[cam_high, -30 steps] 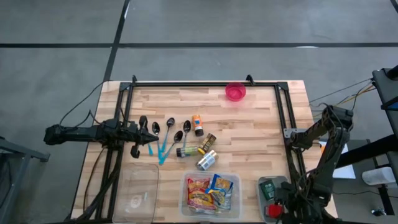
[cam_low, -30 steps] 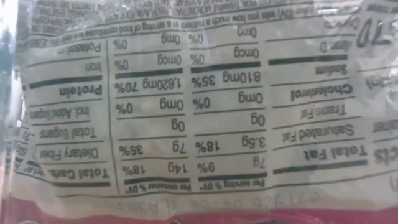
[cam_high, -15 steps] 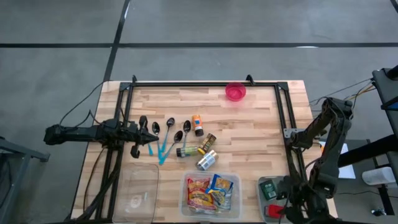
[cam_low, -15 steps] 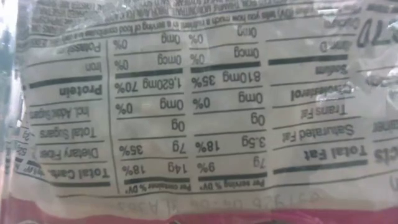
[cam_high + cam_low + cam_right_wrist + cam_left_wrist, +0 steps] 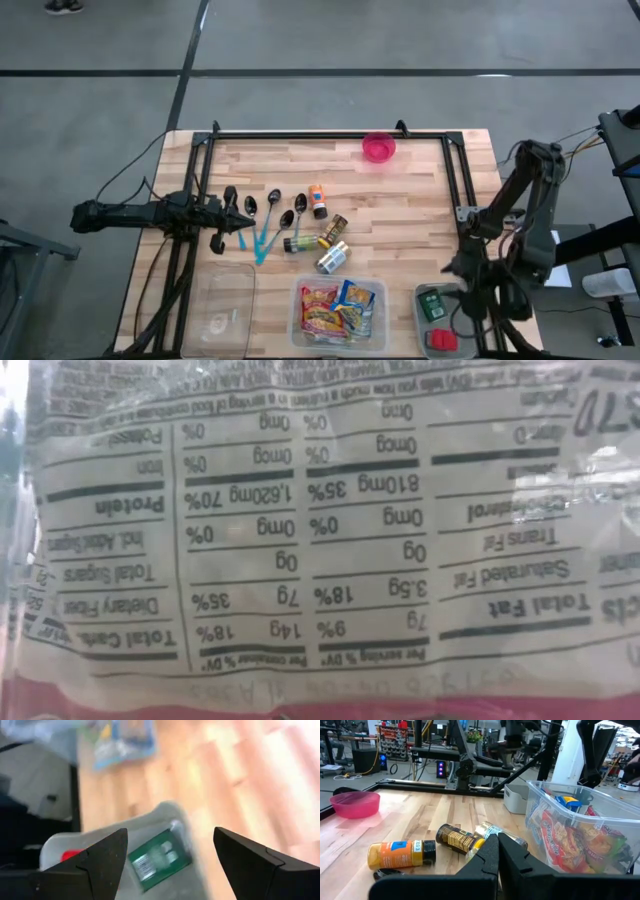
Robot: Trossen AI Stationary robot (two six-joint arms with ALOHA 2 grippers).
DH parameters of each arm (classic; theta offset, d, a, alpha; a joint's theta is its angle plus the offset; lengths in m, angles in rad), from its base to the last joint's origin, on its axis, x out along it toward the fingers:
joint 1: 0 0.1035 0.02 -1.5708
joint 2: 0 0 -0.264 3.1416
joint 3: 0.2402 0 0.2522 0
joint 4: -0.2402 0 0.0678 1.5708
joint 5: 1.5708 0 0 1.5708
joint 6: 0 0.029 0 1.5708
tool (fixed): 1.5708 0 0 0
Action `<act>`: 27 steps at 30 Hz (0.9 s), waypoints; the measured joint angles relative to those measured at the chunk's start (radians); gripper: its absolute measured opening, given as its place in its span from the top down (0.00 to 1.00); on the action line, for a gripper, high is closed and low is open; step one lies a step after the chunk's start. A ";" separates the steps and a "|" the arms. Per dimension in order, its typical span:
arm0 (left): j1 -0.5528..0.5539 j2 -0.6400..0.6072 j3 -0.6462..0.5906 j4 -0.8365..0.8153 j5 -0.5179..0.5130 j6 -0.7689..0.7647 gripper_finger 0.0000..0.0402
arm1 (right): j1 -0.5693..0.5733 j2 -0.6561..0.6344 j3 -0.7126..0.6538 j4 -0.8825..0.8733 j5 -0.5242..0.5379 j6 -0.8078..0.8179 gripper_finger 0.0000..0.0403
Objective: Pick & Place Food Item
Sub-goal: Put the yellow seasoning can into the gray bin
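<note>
Clear plastic bin [image 5: 338, 316] at the worktop's [image 5: 400, 200] near edge, taken as landmark, packed with red, yellow and blue food packets [image 5: 322, 310]. Fills the low view with one packet's back panel [image 5: 300, 530], seen upside down: "Total Fat", "Saturated Fat", "Trans Fat", "Cholesterol", "Sodium", "Dietary Fiber", "Total Sugars", "Protein", "Iron", with "810mg 35%" and "1,620mg 70%". Packets standing and leaning in the bin; long axis not clear.

To the bin's right, a grey tray [image 5: 440, 318] holding a green packet [image 5: 431, 305], [image 5: 159, 857] with a barcode, and something red [image 5: 441, 340]. Hovering above that tray, right tool [image 5: 170, 865], fingers spread wide, empty.

Just beyond the bin, four jars on their sides: orange [image 5: 400, 854], dark-labelled [image 5: 457, 840], green-labelled, clear [image 5: 492, 832]; label text too small to read. Left of these, spoons [image 5: 265, 215] with blue handles, and left tool [image 5: 498, 851], fingers pressed together, empty. Far across from the bin, a pink bowl [image 5: 378, 148].
</note>
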 joint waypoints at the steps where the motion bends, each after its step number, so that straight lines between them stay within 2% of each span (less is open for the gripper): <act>1: 0.000 0.000 0.000 0.000 0.000 0.000 1.00 | -0.001 -0.016 0.000 -0.025 0.025 -0.002 0.27; 5: 0.000 0.000 0.000 0.000 0.000 0.000 1.00 | -0.046 -0.074 0.000 -0.066 0.099 -0.095 0.27; 11: 0.000 0.000 0.000 0.000 0.000 0.000 1.00 | -0.225 -0.126 0.000 -0.064 0.092 -0.318 0.27; 17: 0.000 0.000 0.000 0.000 0.000 0.000 1.00 | -0.460 -0.148 0.000 0.003 -0.009 -0.663 0.27; 27: 0.000 0.000 0.000 0.000 0.000 0.000 1.00 | -0.892 -0.116 0.000 0.227 -0.288 -1.223 0.27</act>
